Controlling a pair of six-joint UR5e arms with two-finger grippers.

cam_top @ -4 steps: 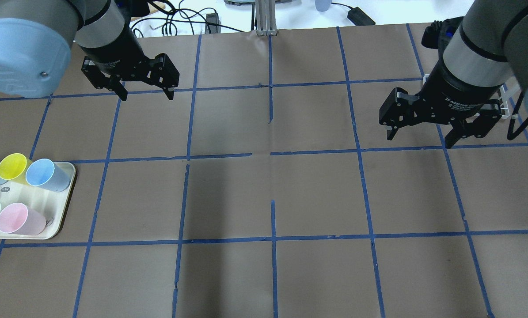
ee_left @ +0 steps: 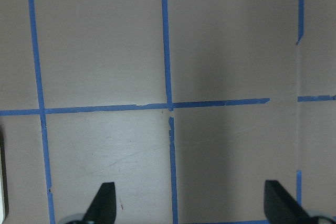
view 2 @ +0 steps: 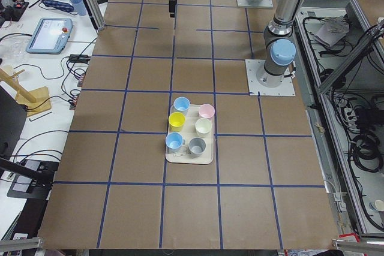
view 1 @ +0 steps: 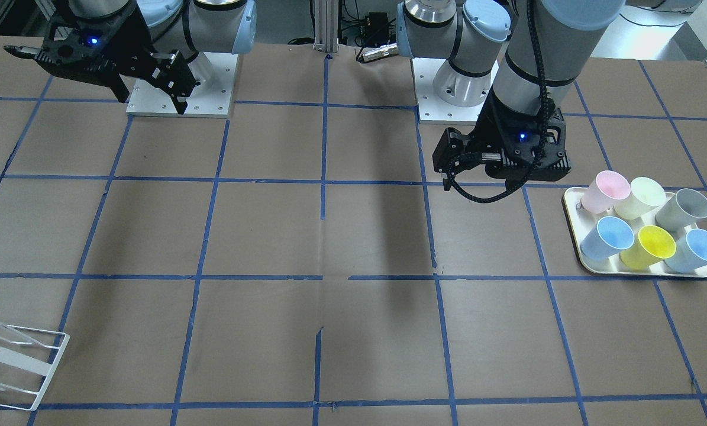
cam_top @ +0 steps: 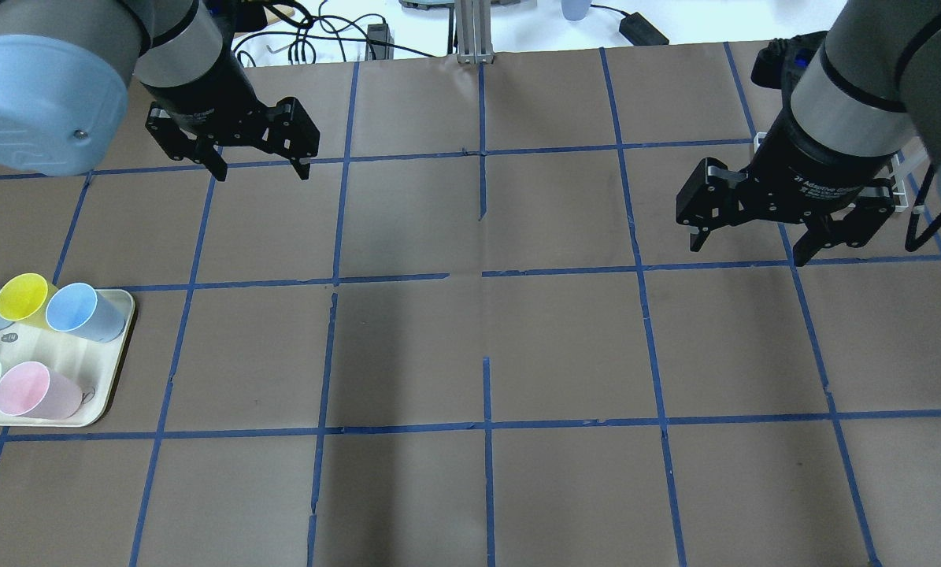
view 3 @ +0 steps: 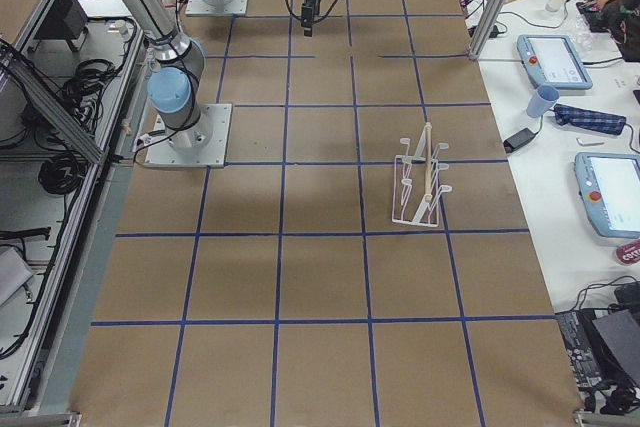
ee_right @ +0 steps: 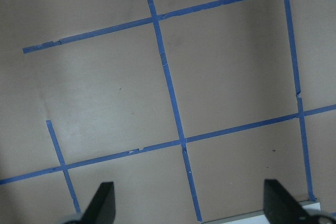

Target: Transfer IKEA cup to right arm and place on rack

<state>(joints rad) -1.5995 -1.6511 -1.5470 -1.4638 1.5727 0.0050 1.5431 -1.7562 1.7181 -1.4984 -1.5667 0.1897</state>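
Cup: the IKEA cup [view 1: 605,191] is seen upright on the tray [view 1: 643,273], at the table's left end.
Handling: judged light, smooth, tapered; best pinched across the wall below the rim.
Jaws: left gripper [cam_top: 259,168] and right gripper [cam_top: 746,250] are held spread, empty.

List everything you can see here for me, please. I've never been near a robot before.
table: 1, brown, blue tape grid
tray: 1, cream, robot's left side
IKEA cup: 1, pale pink, on tray
blue cups: 2, on tray
yellow cup: 1, on tray
cream cup: 1, on tray
grey cup: 1, on tray
rack: 1, white wire, robot's right side, empty
left hand: 1, black, open, above table
right hand: 1, black, open, above table
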